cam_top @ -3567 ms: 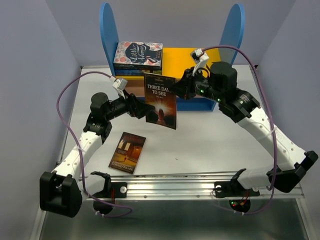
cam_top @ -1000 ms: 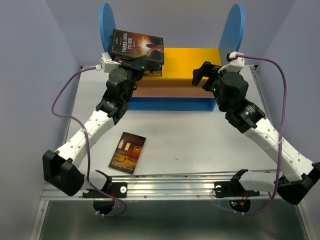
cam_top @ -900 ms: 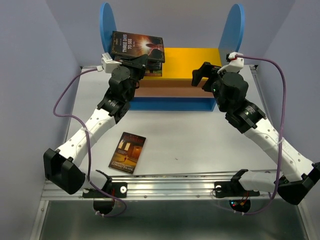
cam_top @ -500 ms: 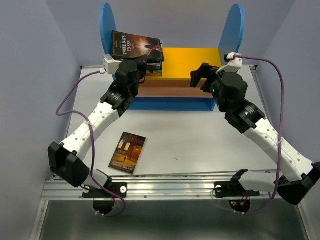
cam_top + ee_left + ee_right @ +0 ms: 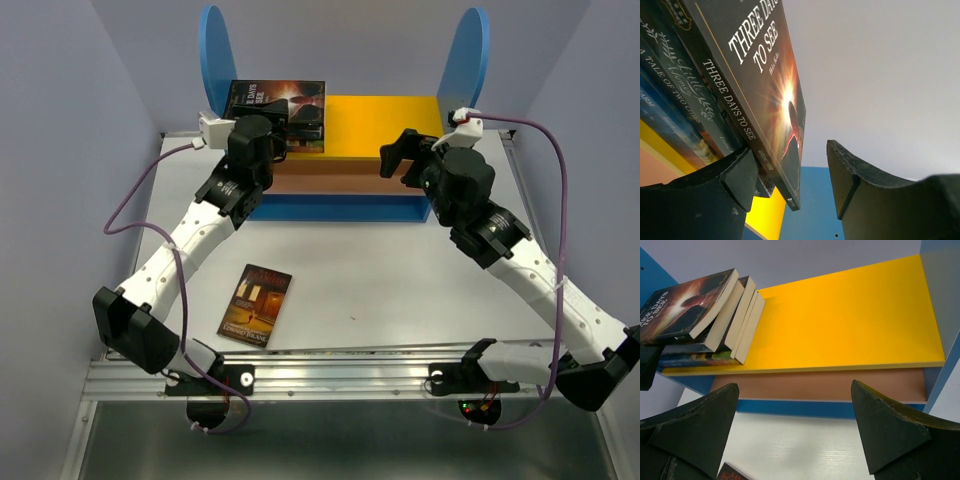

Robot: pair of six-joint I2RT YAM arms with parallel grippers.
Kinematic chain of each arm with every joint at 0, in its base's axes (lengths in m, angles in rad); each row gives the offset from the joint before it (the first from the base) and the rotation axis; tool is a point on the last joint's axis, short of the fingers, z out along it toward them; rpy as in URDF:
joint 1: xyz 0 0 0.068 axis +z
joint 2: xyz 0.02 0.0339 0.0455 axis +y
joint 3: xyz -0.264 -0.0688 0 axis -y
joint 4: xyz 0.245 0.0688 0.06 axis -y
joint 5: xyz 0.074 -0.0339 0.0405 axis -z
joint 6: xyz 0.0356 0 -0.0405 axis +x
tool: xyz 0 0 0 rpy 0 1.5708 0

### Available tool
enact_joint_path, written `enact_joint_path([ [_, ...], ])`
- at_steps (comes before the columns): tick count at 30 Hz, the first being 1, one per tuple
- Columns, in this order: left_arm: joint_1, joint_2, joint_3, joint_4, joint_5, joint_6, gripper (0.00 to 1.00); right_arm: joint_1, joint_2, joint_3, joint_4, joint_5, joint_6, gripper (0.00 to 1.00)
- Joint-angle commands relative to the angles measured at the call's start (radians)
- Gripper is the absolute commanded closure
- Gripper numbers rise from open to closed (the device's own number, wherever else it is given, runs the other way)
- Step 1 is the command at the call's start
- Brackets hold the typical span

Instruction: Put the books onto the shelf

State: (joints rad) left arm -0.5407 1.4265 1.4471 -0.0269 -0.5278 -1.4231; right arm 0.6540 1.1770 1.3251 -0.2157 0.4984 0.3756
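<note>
Yellow, the upper board of the shelf carries the stack of books at its left end, close against the left blue side panel. The books lie flat, one on another. "Three Days to See" is on top, its cover up, and the right wrist view shows the page edges stepped rather than flush. Under it the left wrist view shows the spines of "Little Women" and "A Tale of Two Cities".

The left fingers are at the near edge of the stack and released. One finger is in front of the spines of the pile, while the other stands clear of the top cover, with open space between them.

One more book, dark with a warm-lit picture, lies flat on the surface at the near left, well apart from the shelf.

The right fingers are spread wide and grasp nothing. They hang near the front of the shelf toward its right half, facing the bare yellow board and the brown board under it.
</note>
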Motion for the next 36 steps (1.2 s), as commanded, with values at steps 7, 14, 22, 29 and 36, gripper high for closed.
enact_joint_path([
  [7,0.007,-0.097,0.064,-0.063,-0.006,0.039,0.27,-0.002,-0.011,-0.003,0.044,-0.034,0.017,0.0],
  [14,0.007,-0.123,0.042,-0.108,0.072,0.101,0.01,-0.002,0.033,0.023,0.044,-0.089,0.011,0.0],
  [22,0.007,-0.205,-0.019,-0.084,0.08,0.245,0.01,-0.002,0.162,0.112,0.045,-0.251,-0.137,0.0],
  [29,0.01,-0.205,0.047,-0.189,0.17,0.598,0.01,-0.002,0.301,0.255,0.045,-0.334,-0.254,0.16],
  [36,0.013,-0.336,-0.161,-0.212,0.126,0.647,0.01,-0.002,0.435,0.382,0.044,-0.247,-0.317,0.28],
])
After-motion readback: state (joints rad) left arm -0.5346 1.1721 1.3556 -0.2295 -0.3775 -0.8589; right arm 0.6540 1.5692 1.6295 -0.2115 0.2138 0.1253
